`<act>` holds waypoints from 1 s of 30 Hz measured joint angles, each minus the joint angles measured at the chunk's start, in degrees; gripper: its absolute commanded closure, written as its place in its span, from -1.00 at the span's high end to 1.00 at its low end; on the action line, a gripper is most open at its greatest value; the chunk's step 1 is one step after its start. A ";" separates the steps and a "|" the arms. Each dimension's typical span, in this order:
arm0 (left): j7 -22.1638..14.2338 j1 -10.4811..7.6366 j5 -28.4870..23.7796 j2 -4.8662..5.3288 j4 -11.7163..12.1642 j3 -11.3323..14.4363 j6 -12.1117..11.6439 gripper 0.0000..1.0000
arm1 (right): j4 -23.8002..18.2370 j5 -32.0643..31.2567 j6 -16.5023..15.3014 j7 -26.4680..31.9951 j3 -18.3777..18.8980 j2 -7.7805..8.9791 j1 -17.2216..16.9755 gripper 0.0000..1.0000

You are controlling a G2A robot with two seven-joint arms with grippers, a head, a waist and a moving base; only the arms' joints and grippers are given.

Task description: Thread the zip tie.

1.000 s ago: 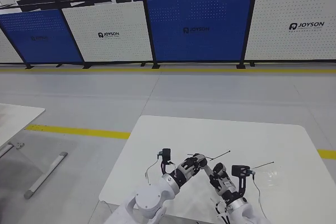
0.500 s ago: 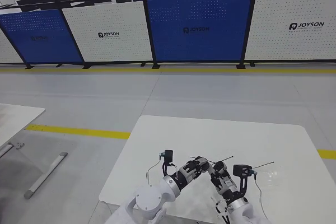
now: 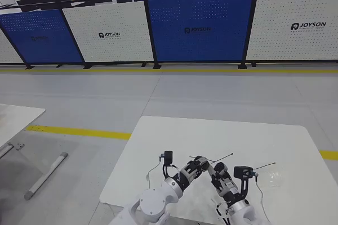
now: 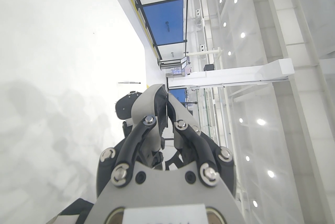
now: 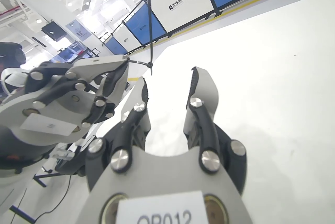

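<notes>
A thin black zip tie [image 5: 149,26] is pinched in my left gripper [image 5: 126,64], which is shut on it just behind its small square head [image 5: 150,64]. The long strap crosses at the head and runs away from it. My right gripper [image 5: 168,77] is open right beside the head, nothing between its fingers. From above, both grippers sit close together over the table's near middle, left gripper [image 3: 203,163] and right gripper [image 3: 218,169], with the zip tie [image 3: 224,157] sticking out past them. In the left wrist view the zip tie [image 4: 166,109] shows edge-on inside the left gripper [image 4: 165,88].
A second black zip tie [image 3: 265,165] lies on the white table [image 3: 214,132] to the right of the arms, next to a small clear plastic piece [image 3: 274,179]. The same loose tie [image 4: 128,82] lies beyond my left gripper. The far half of the table is bare.
The held tie's strap has swung and shifted a little over the last second. Both grippers have stayed close together, with only slight movement.
</notes>
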 measured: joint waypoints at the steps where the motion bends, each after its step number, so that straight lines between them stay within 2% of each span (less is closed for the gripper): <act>1: 0.01 -0.02 0.19 -0.01 0.04 0.14 0.02 -1.00 | -0.15 0.11 -0.07 -0.08 0.15 0.02 -0.13 -0.40; 5: 0.11 -0.06 1.04 -0.06 0.21 0.68 0.02 -1.00 | -0.54 0.49 -0.19 0.12 0.64 0.08 -0.50 -0.46; 15: 0.36 0.19 2.38 -0.11 0.10 1.24 -0.11 -1.00 | -1.03 0.09 0.30 0.59 0.81 0.09 -0.76 -0.46; 17: 0.15 0.29 2.63 -0.08 -0.02 1.30 -0.06 -1.00 | -1.10 0.07 0.36 0.69 0.81 0.09 -0.77 -0.52; 19: 0.13 0.41 2.85 -0.07 -0.15 1.32 -0.08 -1.00 | -1.12 0.08 0.37 0.73 0.82 0.08 -0.76 -1.00; 30: 0.44 0.57 3.21 -0.11 -0.23 1.33 -0.15 -1.00 | -1.13 -0.16 0.61 1.18 0.92 0.07 -0.78 -1.00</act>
